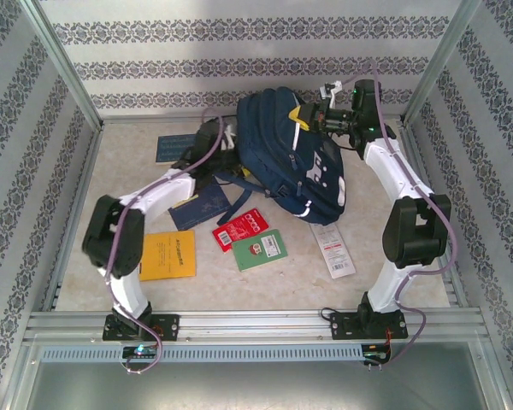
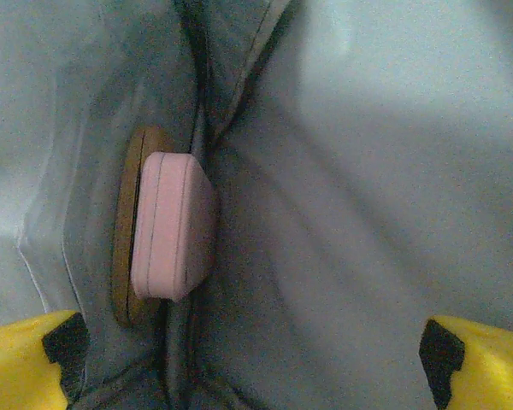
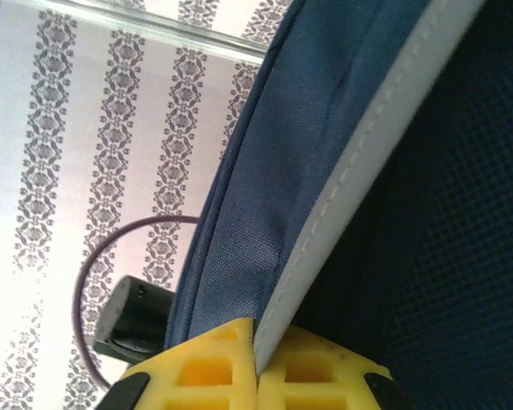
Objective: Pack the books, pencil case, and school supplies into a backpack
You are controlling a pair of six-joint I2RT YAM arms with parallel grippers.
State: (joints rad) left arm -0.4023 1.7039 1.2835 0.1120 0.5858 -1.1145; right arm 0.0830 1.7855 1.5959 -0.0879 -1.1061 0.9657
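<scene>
Inside the backpack (image 1: 291, 145), at upper centre of the top view, a pink case (image 2: 171, 226), likely the pencil case, lies free between the wide-spread left fingers (image 2: 21, 363). The right fingers (image 3: 205, 376) clench the backpack's white-piped rim. Four books (image 1: 168, 254), a red packet (image 1: 239, 227) and a white strip (image 1: 333, 248) lie unpacked on the bench (image 1: 393, 282).

You have the navy backpack (image 1: 291, 158) slumped toward the far side; nearer you lie a yellow-orange book (image 1: 168, 254), a dark blue book (image 1: 207, 207), a green book (image 1: 259, 249), a red packet (image 1: 239, 229) and a white strip packet (image 1: 333, 249); a second dark blue book (image 1: 175, 148) lies left of the bag.
</scene>
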